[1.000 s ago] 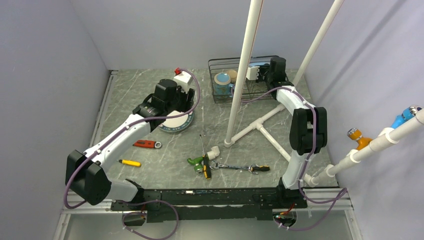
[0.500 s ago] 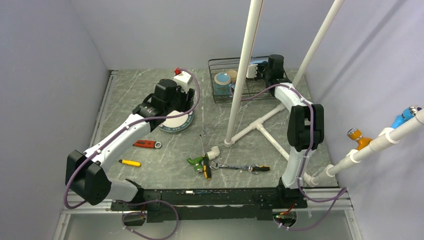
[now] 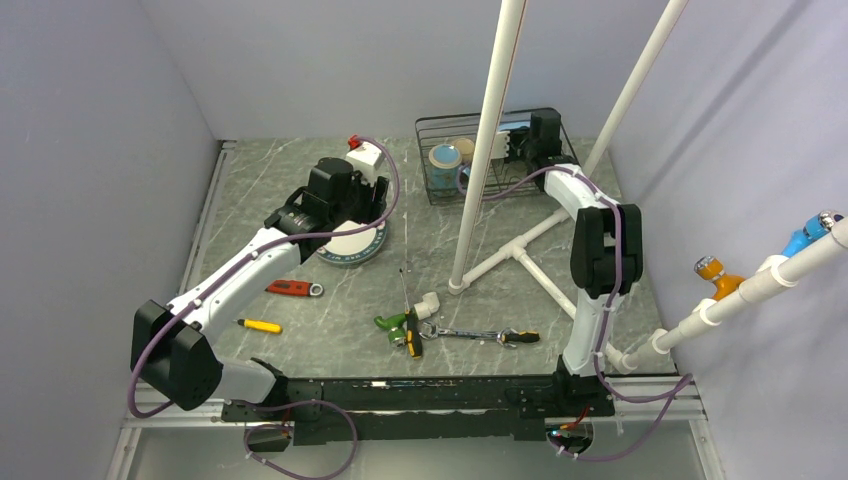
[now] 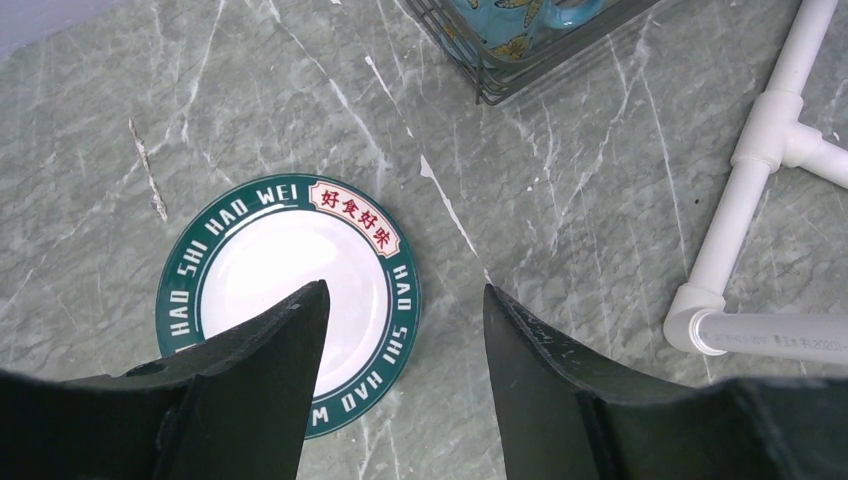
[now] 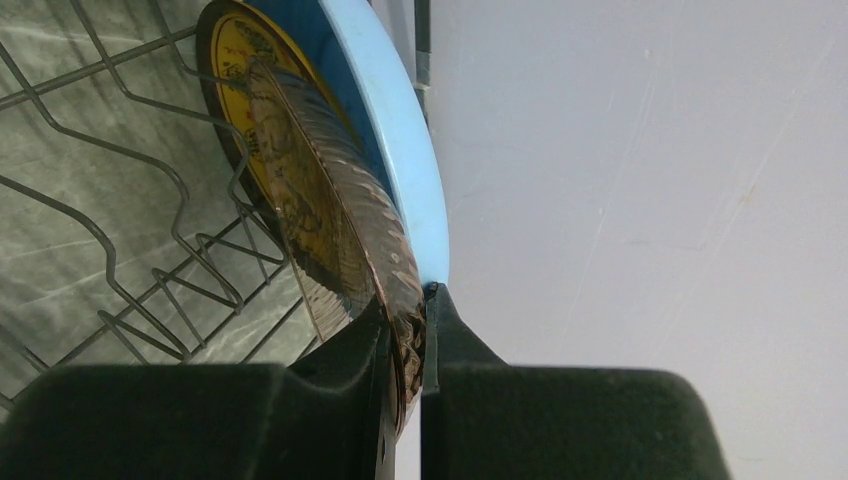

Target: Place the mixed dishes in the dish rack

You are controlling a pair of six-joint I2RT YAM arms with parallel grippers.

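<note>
Left gripper (image 4: 402, 290): fingers spread, holding nothing, hanging above the white plate with dark green patterned rim (image 4: 280, 265).
White plate: flat on the table (image 3: 260, 170), 10 o'clock from centre, outside the dish rack (image 3: 440, 192).
Right gripper (image 5: 405, 325): fingers pinched on the edge of the brown see-through dish.
Yellow-centred plate: on edge, tilted, among the rack's wire slots at its 3 o'clock end.
Light-blue plate (image 5: 395, 140): on edge right behind it, faces close; contact unclear.
Teal mug (image 3: 445, 160): inside the rack, 9 o'clock end.
Rack: 1 o'clock on the table.
Tools: red-handled wrench (image 3: 291, 288) and yellow-handled screwdriver (image 3: 260, 325), loose at 8 o'clock.
</note>
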